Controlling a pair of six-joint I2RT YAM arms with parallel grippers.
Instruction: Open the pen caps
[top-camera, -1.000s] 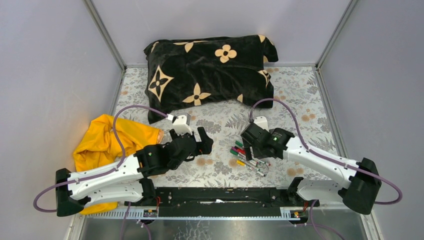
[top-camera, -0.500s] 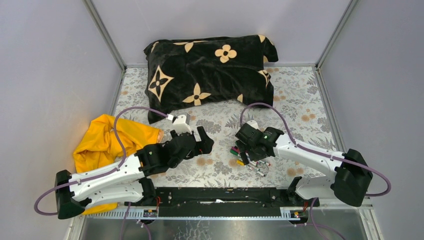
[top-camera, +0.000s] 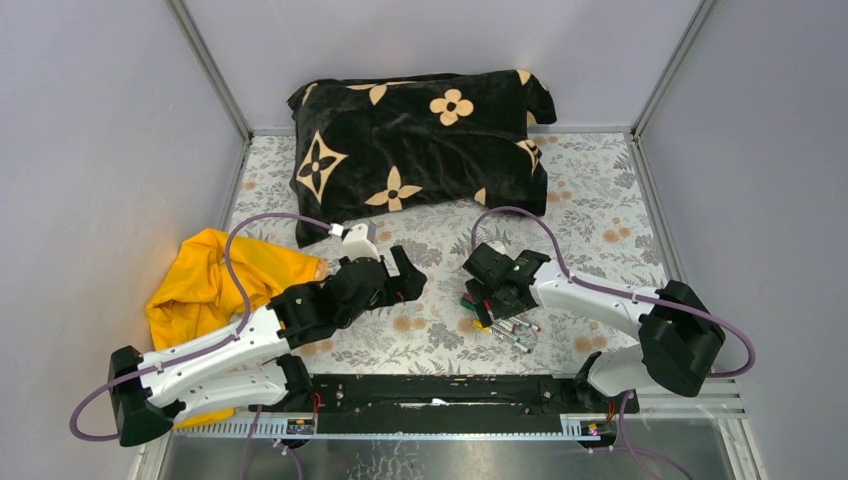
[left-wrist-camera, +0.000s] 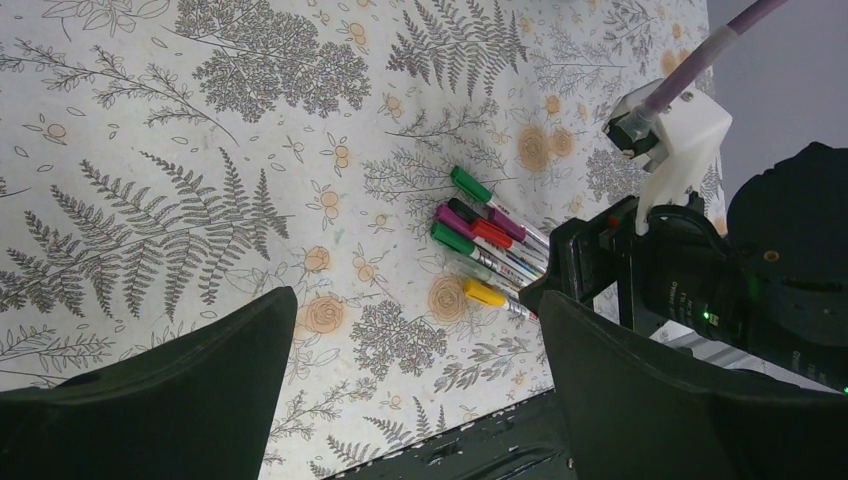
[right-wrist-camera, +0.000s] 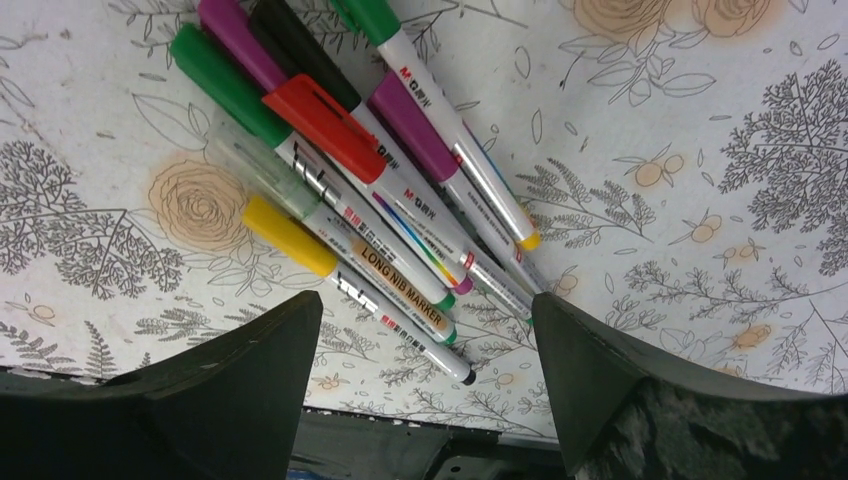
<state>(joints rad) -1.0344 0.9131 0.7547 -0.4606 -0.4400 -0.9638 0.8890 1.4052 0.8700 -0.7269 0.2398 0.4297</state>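
Since the earlier frames the right arm has swung in toward the left. The right hand (top-camera: 484, 293) now hangs over the capped ends of the pens (top-camera: 508, 328), where before it stood higher over the pens; the left arm has shifted only slightly. The right hand is open: in its wrist view both fingers (right-wrist-camera: 200, 390) are spread wide to either side of the pens and grip nothing. The left hand (top-camera: 404, 276) is likewise open and empty, above the desk (top-camera: 600, 200), well apart from the pens and to their left. The pens lie flat on the desk in one loose bundle, touching and partly overlapping, between the two arms. All caps are on. The long axes run roughly parallel on a diagonal: in the top view the capped ends point away from the arm bases and toward the left, the barrel ends toward the bases and the right. In the right wrist view the green cap (right-wrist-camera: 215, 72), magenta cap (right-wrist-camera: 238, 38), red cap (right-wrist-camera: 322, 127) and yellow cap (right-wrist-camera: 288, 236) sit at the upper left, with the whitish barrels running to the lower right. The yellow cap is the outermost on the side nearest the arm bases.
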